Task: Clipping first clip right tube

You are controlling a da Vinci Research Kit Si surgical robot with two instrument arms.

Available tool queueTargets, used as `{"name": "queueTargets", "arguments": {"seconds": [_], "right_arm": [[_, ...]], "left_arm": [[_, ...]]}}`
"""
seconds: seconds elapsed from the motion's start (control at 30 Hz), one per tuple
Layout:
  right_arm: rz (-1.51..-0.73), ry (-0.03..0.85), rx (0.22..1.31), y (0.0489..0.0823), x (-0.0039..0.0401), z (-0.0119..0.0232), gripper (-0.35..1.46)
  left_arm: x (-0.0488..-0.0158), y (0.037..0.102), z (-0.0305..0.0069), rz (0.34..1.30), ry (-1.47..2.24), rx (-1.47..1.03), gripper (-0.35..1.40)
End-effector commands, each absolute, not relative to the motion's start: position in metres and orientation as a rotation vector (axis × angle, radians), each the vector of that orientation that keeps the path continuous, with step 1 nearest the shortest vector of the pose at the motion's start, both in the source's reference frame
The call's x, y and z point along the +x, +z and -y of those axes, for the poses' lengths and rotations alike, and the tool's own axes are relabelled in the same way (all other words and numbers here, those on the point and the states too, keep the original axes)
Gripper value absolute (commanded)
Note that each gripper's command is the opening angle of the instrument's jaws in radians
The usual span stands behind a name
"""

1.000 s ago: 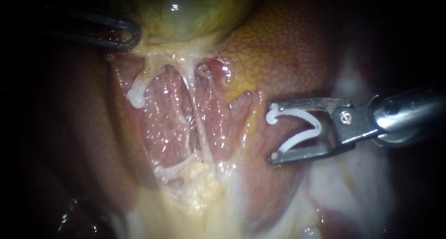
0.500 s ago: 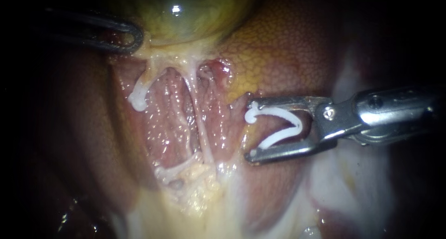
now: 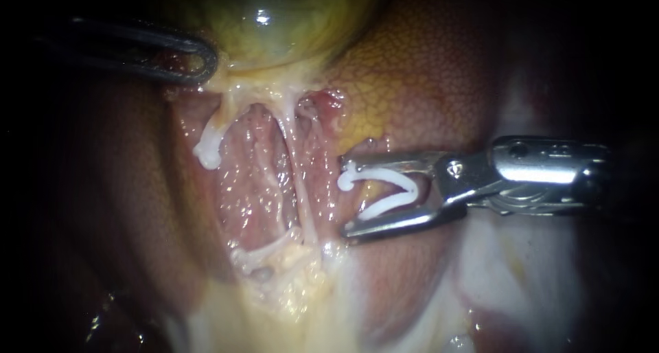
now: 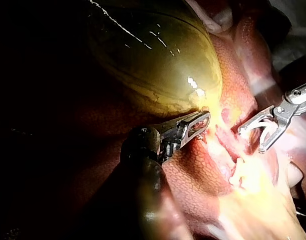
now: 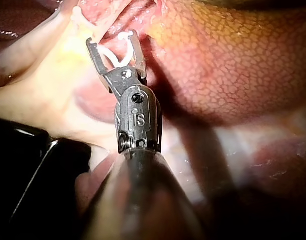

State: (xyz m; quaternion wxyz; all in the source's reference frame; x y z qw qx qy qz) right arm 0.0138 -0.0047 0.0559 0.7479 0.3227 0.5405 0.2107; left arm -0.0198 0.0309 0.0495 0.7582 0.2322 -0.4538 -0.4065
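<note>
The right tube [image 3: 300, 181] is a pale strand running down from the gallbladder [image 3: 274, 23] over pink tissue. My right instrument [image 3: 345, 199] comes in from the right. Its jaws stand wide apart and carry an open white clip [image 3: 384, 205] between them. The clip's mouth lies just right of the tube and is not around it. In the right wrist view the same jaws [image 5: 113, 42] and clip [image 5: 115, 56] point at the pale strands. My left instrument [image 3: 200, 59] is shut on tissue at the gallbladder's lower edge, as the left wrist view also shows [image 4: 196, 125].
A second pale strand with a white blob at its end [image 3: 207, 150] lies left of the right tube. Yellowish fat [image 3: 288, 264] sits below both. The mottled liver [image 3: 425, 71] rises behind the right instrument, and whitish tissue [image 3: 508, 257] lies under its shaft.
My right instrument has moved left with the open clip, from well clear of the right tube to just beside it. The left instrument keeps its hold.
</note>
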Motion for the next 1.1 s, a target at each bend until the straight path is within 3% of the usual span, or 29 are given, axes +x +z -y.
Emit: {"name": "queueTargets", "arguments": {"seconds": [0.03,0.5,1.1], "right_arm": [[-1.181,0.463,0.708,0.0561,0.014,0.0047,0.46],[-1.178,0.469,0.755,0.0587,0.0161,0.0055,0.46],[-1.281,0.446,0.89,0.0602,0.0188,0.0056,0.45]], "left_arm": [[-0.0198,0.0495,-0.0309,0.989,-0.885,0.505,-0.35],[-0.0198,0.0496,-0.0307,0.989,-0.883,0.507,-0.35],[-0.0198,0.0497,-0.0306,0.989,-0.883,0.506,-0.35]]}}
